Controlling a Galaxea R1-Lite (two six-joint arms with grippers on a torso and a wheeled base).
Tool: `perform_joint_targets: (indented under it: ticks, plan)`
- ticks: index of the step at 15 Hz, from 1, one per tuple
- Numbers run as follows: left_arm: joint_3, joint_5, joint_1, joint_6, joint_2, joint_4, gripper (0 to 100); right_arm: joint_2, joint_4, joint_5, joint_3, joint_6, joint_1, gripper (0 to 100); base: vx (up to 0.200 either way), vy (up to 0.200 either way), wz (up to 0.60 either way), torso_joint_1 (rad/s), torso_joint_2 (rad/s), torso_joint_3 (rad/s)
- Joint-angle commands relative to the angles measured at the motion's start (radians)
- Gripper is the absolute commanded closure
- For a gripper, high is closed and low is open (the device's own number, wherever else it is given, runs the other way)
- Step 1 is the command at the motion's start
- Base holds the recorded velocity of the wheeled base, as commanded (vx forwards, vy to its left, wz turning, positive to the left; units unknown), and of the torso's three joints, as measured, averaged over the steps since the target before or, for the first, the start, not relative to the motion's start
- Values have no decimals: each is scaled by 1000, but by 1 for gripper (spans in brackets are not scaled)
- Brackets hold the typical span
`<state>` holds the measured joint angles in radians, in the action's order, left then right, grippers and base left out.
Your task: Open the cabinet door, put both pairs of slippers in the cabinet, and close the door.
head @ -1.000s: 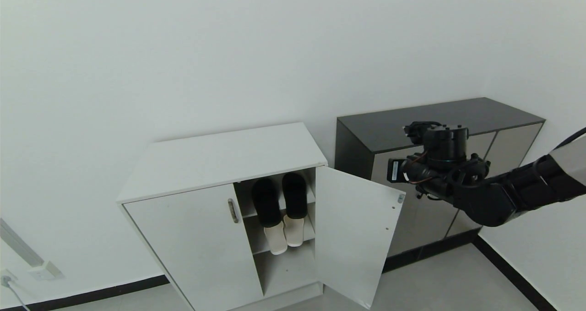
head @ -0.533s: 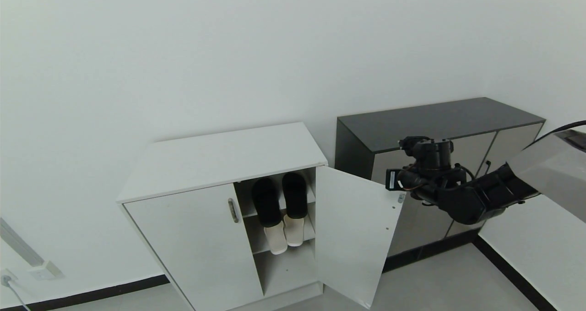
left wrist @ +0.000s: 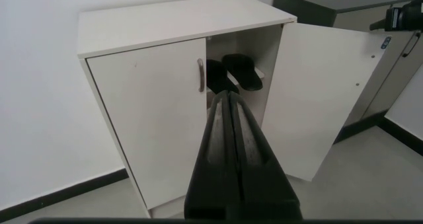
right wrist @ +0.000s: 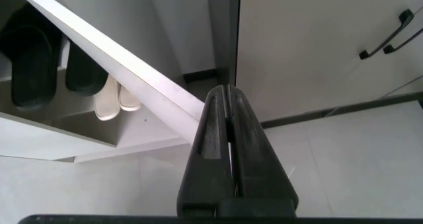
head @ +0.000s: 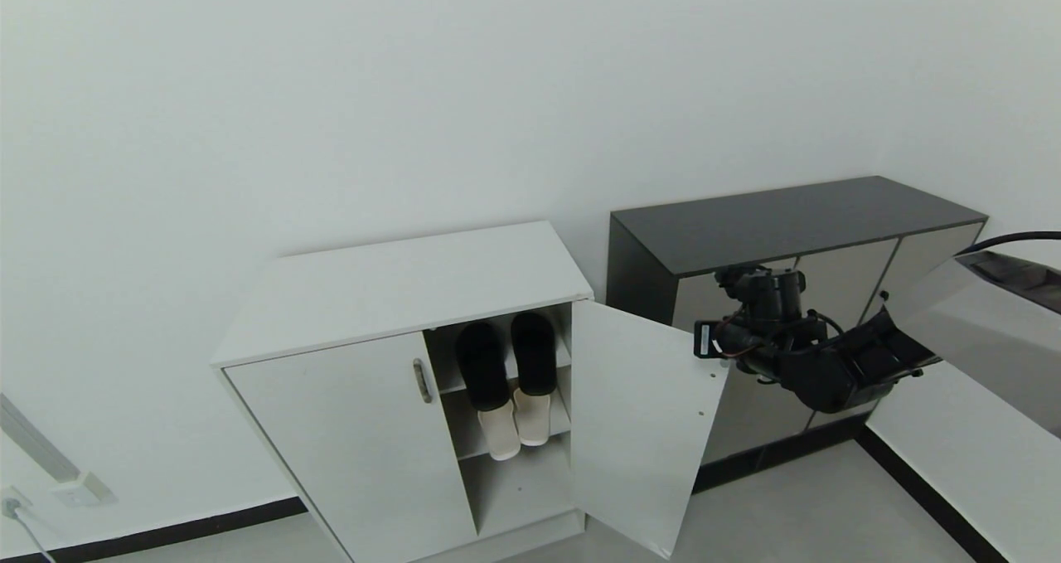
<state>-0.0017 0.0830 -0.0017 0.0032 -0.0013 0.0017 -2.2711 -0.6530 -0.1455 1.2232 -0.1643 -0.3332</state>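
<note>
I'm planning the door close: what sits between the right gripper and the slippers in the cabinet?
The open cabinet door: in the right wrist view its edge runs between the right gripper and the slippers.

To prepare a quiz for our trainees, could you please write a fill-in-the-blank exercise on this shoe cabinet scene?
The right door of the white cabinet stands ____. The black slippers sit on the shelf ____ the white slippers. The tool beside the open door belongs to the robot's ____ arm.
Answers: open; above; right.
</note>
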Motion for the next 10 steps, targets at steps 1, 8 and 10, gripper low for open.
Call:
perform_joint_targets:
  ticks: [1,8,10]
  plan:
    - [0,0,0,0,1,0,100,-4,0,0,1,0,0,100,0,0,0,0,0,0]
    - [0,0,0,0,1,0,100,-8,0,0,-5,0,-1,100,0,0,0,0,0,0]
    - [0,0,0,0,1,0,100,-8,0,-2,-8,0,-3,100,0,0,0,0,0,0]
